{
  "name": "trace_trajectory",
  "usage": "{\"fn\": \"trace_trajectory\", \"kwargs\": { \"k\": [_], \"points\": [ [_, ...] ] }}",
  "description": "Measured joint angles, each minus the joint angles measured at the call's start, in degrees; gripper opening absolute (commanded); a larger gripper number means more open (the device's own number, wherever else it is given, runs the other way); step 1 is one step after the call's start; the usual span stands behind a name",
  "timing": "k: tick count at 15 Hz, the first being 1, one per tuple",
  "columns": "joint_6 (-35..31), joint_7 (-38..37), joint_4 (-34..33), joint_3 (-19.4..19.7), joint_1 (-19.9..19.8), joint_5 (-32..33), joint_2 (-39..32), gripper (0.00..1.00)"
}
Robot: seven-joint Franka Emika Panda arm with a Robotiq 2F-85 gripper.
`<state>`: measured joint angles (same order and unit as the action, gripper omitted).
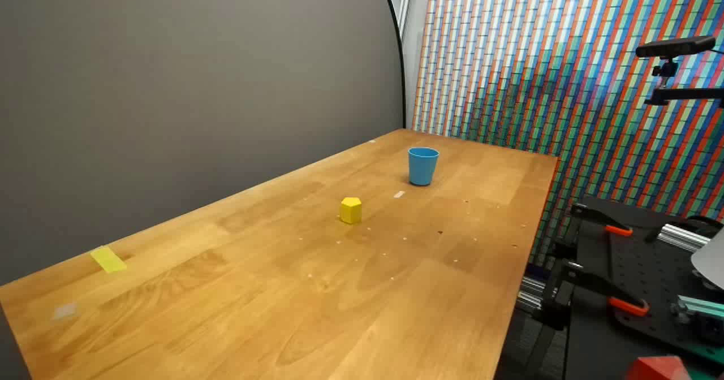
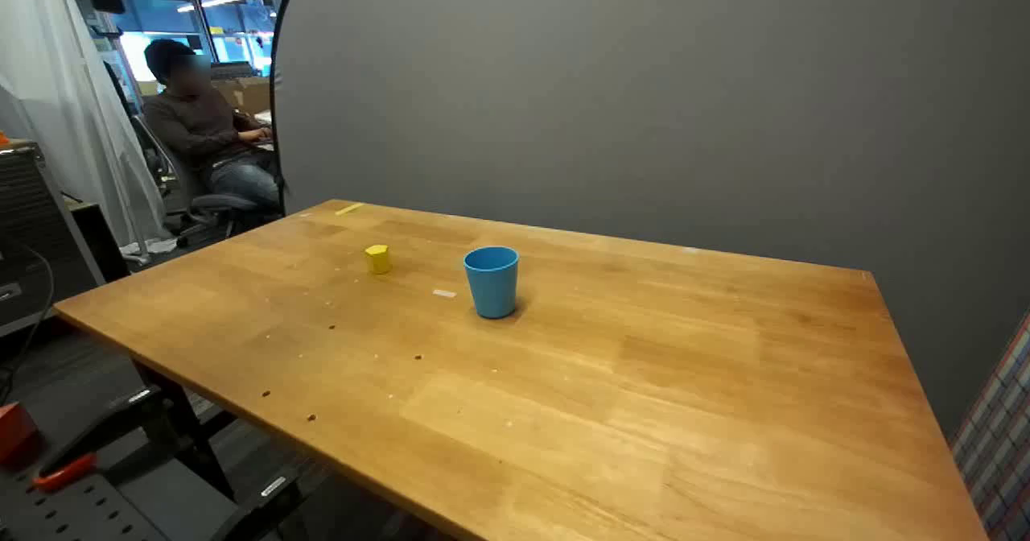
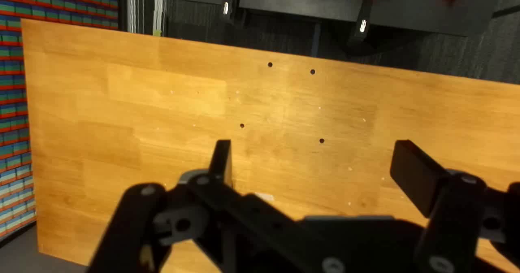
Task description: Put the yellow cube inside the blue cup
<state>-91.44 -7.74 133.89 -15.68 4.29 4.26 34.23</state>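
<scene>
Yellow block (image 1: 350, 211) stands apart from the blue cup (image 1: 422, 168), clamp label (image 2: 273, 486) unreadable.

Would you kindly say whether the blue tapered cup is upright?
Upright; the blue tapered cup stands mouth uppermost in both exterior views.

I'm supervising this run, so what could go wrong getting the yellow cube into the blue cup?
The yellow cube looks five-sided on top, so the gripper may close on it unevenly and let it slip. The blue cup narrows toward its base, so a bump at the rim might tip it. In the wrist view the open gripper covers part of the table, and neither cube nor cup can be made out, so the approach could be misaligned.
</scene>
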Motion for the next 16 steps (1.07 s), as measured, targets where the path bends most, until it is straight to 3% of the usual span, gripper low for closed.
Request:
{"fn": "trace_trajectory", "kwargs": {
  "k": [11, 16],
  "points": [
    [0.0, -0.2, -0.5, 0.1, 0.1, 0.0, -0.1, 1.00],
    [-12.2, -2.1, -3.3, 0.3, 0.1, 0.0, -9.4, 1.00]
  ]
}}
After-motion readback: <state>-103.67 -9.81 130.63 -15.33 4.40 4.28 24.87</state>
